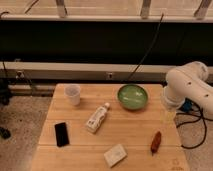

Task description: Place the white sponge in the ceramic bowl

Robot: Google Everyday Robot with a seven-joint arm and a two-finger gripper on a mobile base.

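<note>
The white sponge [115, 155] lies flat near the front edge of the wooden table [135, 127], a little right of its middle. The green ceramic bowl [132, 96] stands at the back right of the table and holds nothing that I can see. My white arm [187, 87] reaches in from the right. My gripper [168, 117] hangs below it over the table's right edge, to the right of and in front of the bowl, well away from the sponge.
A translucent white cup [73, 94] stands at the back left. A white labelled bottle [97, 118] lies in the middle. A black phone [61, 134] lies at the left front. A reddish-brown object [156, 142] lies at the right front. Cables hang behind the table.
</note>
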